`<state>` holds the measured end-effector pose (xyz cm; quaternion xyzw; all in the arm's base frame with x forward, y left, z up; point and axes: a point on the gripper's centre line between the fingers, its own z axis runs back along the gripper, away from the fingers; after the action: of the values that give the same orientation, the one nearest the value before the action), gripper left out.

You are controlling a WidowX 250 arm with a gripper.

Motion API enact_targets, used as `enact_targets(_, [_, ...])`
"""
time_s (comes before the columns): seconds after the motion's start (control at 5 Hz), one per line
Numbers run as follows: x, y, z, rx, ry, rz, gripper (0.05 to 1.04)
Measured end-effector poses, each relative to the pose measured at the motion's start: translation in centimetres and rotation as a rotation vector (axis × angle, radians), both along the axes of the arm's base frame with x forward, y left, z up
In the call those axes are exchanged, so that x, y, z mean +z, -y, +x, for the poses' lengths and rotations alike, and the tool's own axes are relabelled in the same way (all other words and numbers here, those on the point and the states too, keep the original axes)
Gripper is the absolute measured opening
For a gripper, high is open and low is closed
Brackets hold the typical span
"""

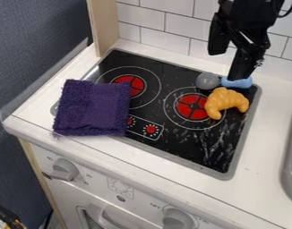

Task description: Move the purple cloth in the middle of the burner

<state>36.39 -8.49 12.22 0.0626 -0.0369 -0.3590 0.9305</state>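
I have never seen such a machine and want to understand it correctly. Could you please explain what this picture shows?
The black machine at the upper right is a robot arm; its gripper, the part for grasping, hangs down over the stove. One fixed camera looks down at a slant on this toy kitchen.

A purple cloth lies over the left side of the black stove top and partly on the white counter. An orange toy croissant lies by the right burner. Behind it are a grey round piece and a light-blue piece. The gripper's tip is right at the blue one; it is open and does not hold it.
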Motion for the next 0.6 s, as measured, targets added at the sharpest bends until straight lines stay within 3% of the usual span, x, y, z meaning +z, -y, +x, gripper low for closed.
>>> enact_targets(0.2, [-1.5, 0.0, -0.2, 0.009, -0.043, 0.007, 1.001])
enact_targets(0.4, [-2.1, -1.7, -0.5, 0.093, -0.062, -0.011, 1.001])
enact_targets(0.6, [-1.5, -4.4, -1.2, 0.209, -0.053, -0.043, 1.001])
